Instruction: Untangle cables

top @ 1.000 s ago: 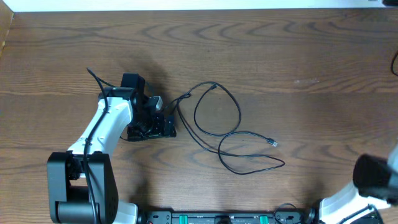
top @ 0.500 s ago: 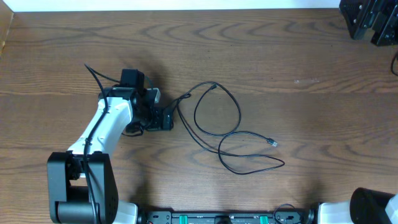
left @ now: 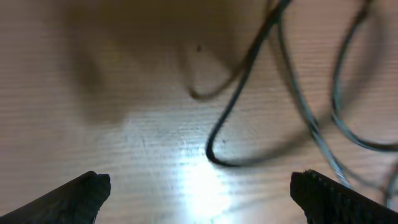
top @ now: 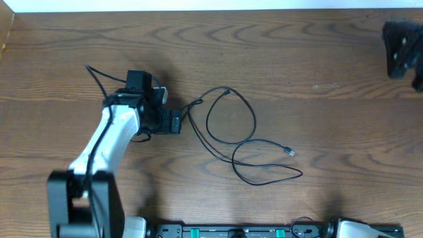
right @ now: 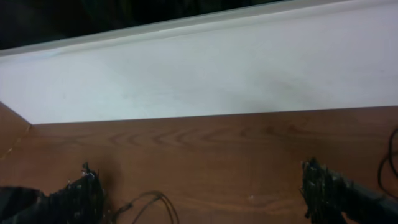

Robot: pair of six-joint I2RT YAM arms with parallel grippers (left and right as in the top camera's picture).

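Wooden table (top: 330, 132) fills our view. We see the left arm (top: 109, 142) stretched toward the cables (top: 231, 142), loose black loops at mid-table, possibly a single cord. The left gripper (top: 176, 122) is spread wide just beside their left end. The right gripper (right: 202, 186), well apart at the far right corner, gapes too. A small connector (top: 289, 153) lies free.

cables (top: 254, 121): black | table (top: 330, 119): brown wood grain | left arm (top: 109, 139): white, black joints
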